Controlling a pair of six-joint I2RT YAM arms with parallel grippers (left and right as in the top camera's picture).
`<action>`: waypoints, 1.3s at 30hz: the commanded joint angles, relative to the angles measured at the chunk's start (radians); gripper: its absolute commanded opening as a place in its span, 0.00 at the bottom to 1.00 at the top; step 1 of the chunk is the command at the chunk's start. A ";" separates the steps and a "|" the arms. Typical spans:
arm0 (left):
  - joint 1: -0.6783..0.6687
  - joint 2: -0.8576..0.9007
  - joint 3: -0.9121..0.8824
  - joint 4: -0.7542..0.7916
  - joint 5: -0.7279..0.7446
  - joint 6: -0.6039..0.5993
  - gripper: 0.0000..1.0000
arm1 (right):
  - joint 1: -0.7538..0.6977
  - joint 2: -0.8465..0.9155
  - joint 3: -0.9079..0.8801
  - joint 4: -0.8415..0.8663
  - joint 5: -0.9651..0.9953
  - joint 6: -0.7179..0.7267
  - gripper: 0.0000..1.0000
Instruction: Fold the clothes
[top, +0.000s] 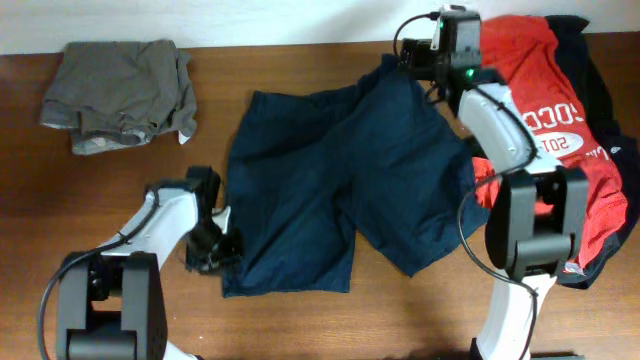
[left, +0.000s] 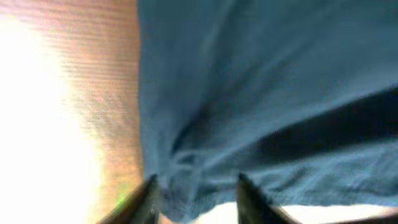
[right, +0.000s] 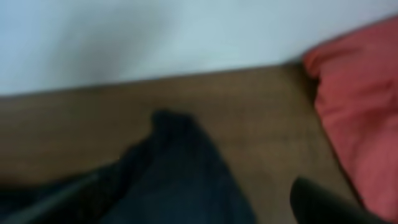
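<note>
Here's the table from above, and the navy shorts are spread flat right in the middle, waistband toward the far edge, both legs fanning out toward the near side. The legs sit at a slight slant and there are a few creases through the middle.

Down at the near-left corner, the left gripper sits right at the hem of the left leg. On its wrist camera the two fingertips stand apart with blue cloth lying between and beyond them. It's a blurry picture, but the jaws look released rather than pinched on the fabric.

Up at the far edge, the right gripper hovers at the top right corner of the waistband. Its own camera shows one dark finger low at the right and a dim shape far off to the left, so the jaws are spread wide. The corner of the shorts lies loose on the wood between them, with nothing clamped.

Off to the right, the red jersey with white lettering lies heaped under the right arm, and a black garment shows around its edges. At the far left corner a grey-brown garment lies folded, well apart from the shorts.
</note>
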 joint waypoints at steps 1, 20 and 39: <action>0.002 -0.012 0.166 -0.063 -0.013 0.050 0.59 | 0.005 -0.116 0.166 -0.202 -0.142 0.005 0.99; 0.000 0.216 0.466 0.533 0.117 0.333 0.99 | 0.032 -0.139 0.277 -0.777 -0.233 -0.087 0.99; -0.002 0.638 0.769 0.794 0.118 0.390 0.99 | 0.031 -0.139 0.277 -0.854 -0.219 -0.128 0.99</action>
